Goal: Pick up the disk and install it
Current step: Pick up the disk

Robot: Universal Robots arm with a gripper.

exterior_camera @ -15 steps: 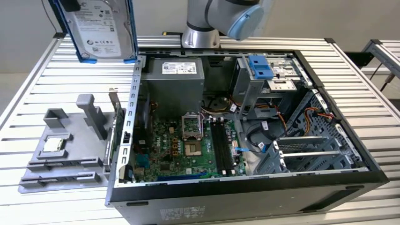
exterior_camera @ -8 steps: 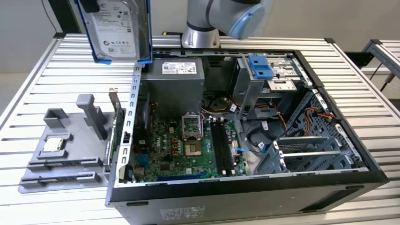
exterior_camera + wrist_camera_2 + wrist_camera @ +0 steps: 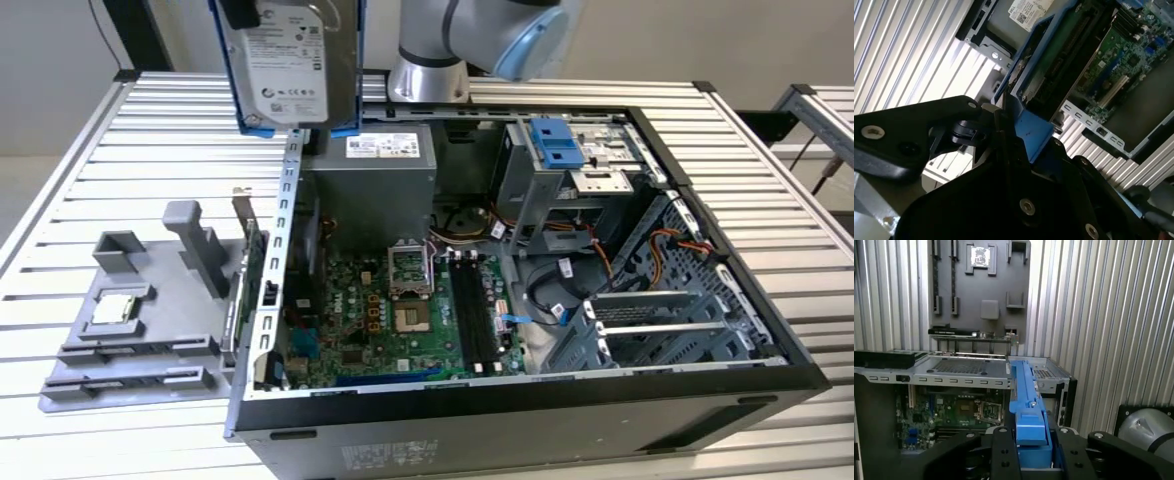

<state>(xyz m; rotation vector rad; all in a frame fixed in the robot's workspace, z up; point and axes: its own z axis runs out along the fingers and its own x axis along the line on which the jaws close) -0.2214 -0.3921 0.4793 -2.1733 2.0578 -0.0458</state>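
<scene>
The slatted table [image 3: 134,130] carries the open computer case [image 3: 534,420]. The disk [image 3: 291,60] hangs upright over the case's far edge, at the exterior view's left. The gripper [image 3: 1031,452] is pinching its blue rail bracket [image 3: 1023,387].

Risk: this narrow edge grip may let the disk pivot or slip. A tilted disk could strike the case wall or jam at the drive bay [image 3: 607,185].

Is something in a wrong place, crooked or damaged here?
Nothing looks damaged or spilled. The disk is not inside the open computer case; it hangs upright in the air, clamped in the tool.
</scene>
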